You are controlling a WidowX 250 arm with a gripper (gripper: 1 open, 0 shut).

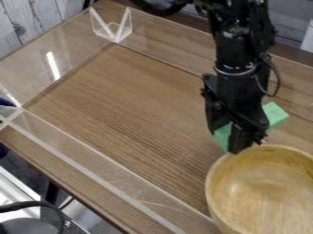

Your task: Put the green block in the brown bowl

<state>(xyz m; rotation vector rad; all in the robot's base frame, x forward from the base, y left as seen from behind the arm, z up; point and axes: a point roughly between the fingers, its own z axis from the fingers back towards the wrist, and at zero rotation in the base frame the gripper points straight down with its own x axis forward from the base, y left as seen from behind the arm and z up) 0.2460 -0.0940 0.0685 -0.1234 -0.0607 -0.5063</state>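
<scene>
From here I see the green block (276,114) only in pieces: the gripper (235,135) covers its middle. Below the gripper, the brown bowl (259,194) runs off the picture's edge. The fingertips look blurred.

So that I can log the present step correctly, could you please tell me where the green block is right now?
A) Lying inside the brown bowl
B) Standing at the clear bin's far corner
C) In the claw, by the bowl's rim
C: the green block shows at the tips of the claw, beside the rim of the brown bowl.
</scene>
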